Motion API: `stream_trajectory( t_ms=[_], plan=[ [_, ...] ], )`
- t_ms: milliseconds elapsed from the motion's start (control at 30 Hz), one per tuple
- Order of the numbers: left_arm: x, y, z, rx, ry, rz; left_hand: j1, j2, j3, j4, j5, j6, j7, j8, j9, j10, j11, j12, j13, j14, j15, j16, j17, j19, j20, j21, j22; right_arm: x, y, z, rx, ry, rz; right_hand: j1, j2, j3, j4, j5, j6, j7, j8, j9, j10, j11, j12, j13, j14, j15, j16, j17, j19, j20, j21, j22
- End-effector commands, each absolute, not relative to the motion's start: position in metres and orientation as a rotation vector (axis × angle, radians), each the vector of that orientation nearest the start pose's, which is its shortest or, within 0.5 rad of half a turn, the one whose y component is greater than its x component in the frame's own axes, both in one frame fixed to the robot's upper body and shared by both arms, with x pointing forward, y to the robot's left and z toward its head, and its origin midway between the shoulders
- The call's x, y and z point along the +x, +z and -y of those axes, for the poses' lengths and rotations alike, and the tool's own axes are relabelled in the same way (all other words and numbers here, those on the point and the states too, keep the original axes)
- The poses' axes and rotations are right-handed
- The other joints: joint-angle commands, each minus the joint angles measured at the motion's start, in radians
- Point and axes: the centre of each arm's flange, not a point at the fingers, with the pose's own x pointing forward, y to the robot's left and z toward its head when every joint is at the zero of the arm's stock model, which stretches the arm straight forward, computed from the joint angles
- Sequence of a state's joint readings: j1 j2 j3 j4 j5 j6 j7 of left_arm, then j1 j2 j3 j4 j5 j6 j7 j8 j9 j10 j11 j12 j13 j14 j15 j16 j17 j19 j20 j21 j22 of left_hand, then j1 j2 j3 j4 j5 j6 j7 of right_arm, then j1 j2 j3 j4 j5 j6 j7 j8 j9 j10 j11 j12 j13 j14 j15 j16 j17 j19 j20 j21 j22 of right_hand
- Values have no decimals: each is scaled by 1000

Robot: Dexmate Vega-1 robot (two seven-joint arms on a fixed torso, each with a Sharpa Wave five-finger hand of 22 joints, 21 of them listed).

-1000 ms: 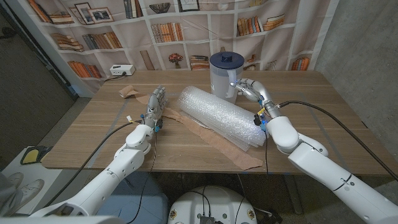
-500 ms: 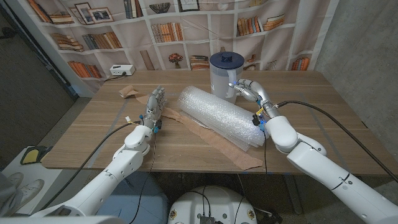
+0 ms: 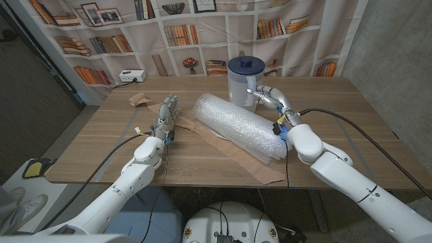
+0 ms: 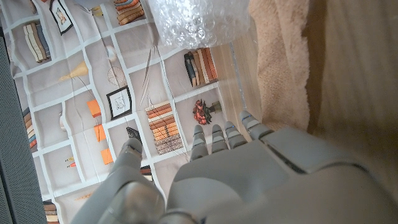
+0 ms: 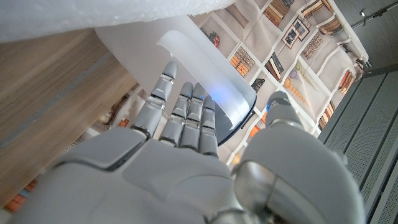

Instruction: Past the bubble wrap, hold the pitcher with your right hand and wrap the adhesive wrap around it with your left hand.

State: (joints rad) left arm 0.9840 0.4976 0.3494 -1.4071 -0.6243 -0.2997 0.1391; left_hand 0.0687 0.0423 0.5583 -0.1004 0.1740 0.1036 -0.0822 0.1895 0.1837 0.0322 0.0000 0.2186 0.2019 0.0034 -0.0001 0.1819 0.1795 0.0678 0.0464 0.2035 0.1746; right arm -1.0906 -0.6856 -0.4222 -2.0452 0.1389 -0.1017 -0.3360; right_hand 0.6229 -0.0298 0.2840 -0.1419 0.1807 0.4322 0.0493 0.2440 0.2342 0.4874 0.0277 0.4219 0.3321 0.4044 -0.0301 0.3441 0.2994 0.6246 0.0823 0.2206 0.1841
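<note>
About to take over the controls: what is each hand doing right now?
Left hand: open, holding nothing, beside the bubble wrap.
Right hand: open, fingers reaching at the pitcher, not gripping it.

Pitcher [image 3: 243, 81] stands behind the bubble wrap roll [image 3: 236, 123], brown paper [image 3: 233, 152] beneath

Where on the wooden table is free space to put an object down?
Bare wood lies on the right side of the wooden table, beyond the right hand, and near the front left corner. The middle is crowded: clear bubble wrap roll, brown paper strip, white pitcher with blue lid.
</note>
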Motion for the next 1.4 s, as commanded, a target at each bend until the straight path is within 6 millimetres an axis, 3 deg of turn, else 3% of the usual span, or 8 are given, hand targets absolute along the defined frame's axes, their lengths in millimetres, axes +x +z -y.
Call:
stream_trajectory(
  t_ms=[33,467,800,833,900,1033,1233,1400],
  plan=[
    [631,-80,-287,-109,-82,546,0,11,-3,-3,3,10,2,2,3,11,-1,4,4,-2,7,4,1,3,-1,-3,5,529,-6,187,-395,166,682,7,8,-1,1,-5,7,-12,9,3,4,-3,6,4,13,0,9,6,7,3,3,3],
    [631,-84,-283,-108,-79,534,0,12,-3,-3,3,11,3,2,3,10,-1,4,4,-3,8,4,1,3,-1,-3,5,531,-4,190,-370,180,688,17,10,-3,-3,-4,36,-38,23,9,22,-17,16,9,23,-7,19,20,16,4,6,4],
    [629,-84,-281,-104,-83,532,0,12,-4,-3,3,11,2,2,3,11,-1,4,5,-2,8,4,1,3,-1,-4,5,532,-5,189,-369,193,694,64,-12,-1,-27,1,28,-54,27,15,16,-21,16,15,12,-20,18,31,11,-1,4,5],
    [629,-84,-280,-104,-84,532,0,12,-4,-3,3,11,2,2,3,11,-1,4,5,-2,8,4,1,3,-1,-4,5,534,-8,189,-346,206,683,70,-12,-1,-27,2,24,-58,26,16,8,-27,13,16,11,-19,18,33,9,0,3,5],
    [628,-85,-280,-103,-83,531,0,12,-4,-3,3,10,2,1,3,11,-1,4,5,-2,8,4,1,3,-1,-4,5,534,-9,189,-330,213,673,88,-3,2,-21,4,51,-104,38,18,4,-50,8,14,0,-11,19,44,-10,15,-3,6],
    [626,-86,-281,-105,-81,529,0,12,-4,-3,3,11,3,2,3,8,-1,3,5,-3,8,4,1,3,0,-4,5,534,-10,190,-311,229,665,95,1,-1,-15,3,83,-124,50,16,29,-84,11,7,-13,7,18,54,-29,30,-9,6],
    [624,-88,-282,-107,-78,529,0,13,-4,-3,3,11,2,2,3,9,0,4,5,-3,8,4,1,3,-1,-4,5,535,-13,188,-281,256,649,101,12,-5,-8,3,149,-135,73,13,16,-97,-5,0,-44,21,10,63,-54,38,-14,6],
    [622,-90,-283,-107,-76,527,0,13,-5,-3,3,12,4,2,3,9,0,4,5,-3,8,4,1,3,-1,-4,5,534,-14,187,-271,271,646,103,13,-7,-7,2,153,-138,74,12,13,-104,-11,-3,-48,17,10,65,-57,38,-14,6]
  ],
)
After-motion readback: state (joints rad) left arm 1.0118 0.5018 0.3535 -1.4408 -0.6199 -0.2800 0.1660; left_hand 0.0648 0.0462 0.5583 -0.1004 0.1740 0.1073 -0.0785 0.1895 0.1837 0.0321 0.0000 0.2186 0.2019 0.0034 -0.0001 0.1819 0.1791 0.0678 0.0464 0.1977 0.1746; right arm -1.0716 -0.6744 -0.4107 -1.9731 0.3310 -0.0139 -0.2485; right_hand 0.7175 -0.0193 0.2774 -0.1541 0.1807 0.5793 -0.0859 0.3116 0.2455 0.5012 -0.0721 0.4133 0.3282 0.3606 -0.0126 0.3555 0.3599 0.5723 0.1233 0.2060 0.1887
